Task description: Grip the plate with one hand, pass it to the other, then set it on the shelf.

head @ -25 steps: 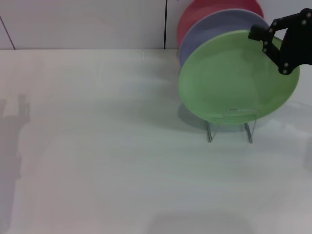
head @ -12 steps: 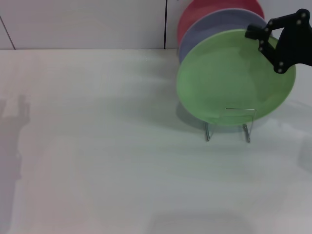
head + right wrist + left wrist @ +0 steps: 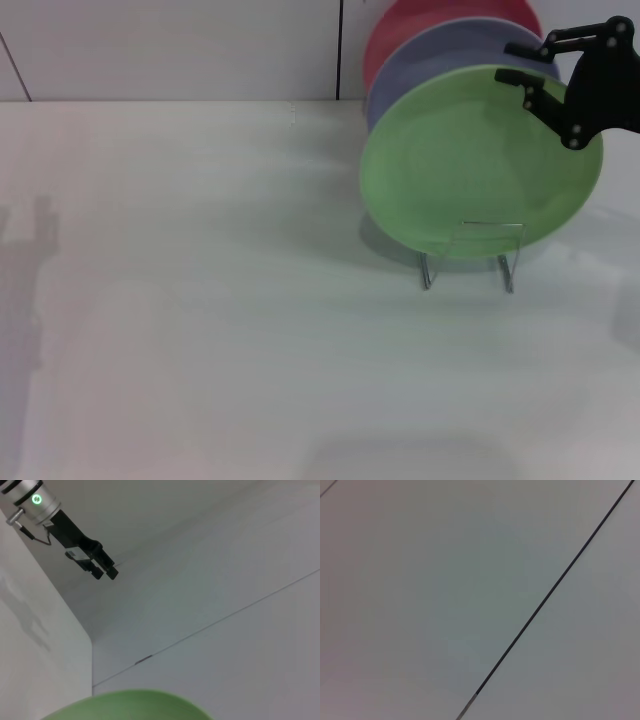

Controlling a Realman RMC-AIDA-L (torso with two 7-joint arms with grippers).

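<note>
At plate's upper right rim: right gripper (image 3: 520, 62), fingers just starting to open, straddling the edge, not clamped.
Plate (image 3: 480, 160): light green, upright at front of shelf (image 3: 470, 258).
Risk: snagging the rim could tip the plate forward or shift the light rack.
Close behind: lavender plate (image 3: 420, 60), then red plate (image 3: 420, 22), crowding the rear finger.
Left gripper (image 3: 102, 566): far off, well apart; fingers part open.

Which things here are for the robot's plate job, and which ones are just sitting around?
For the job: green plate, standing in the wire rack; right gripper, just starting to open at the plate's top rim; left gripper, far off, seen only in the right wrist view.

Just there: lavender plate and red plate behind the green one; white table.
</note>
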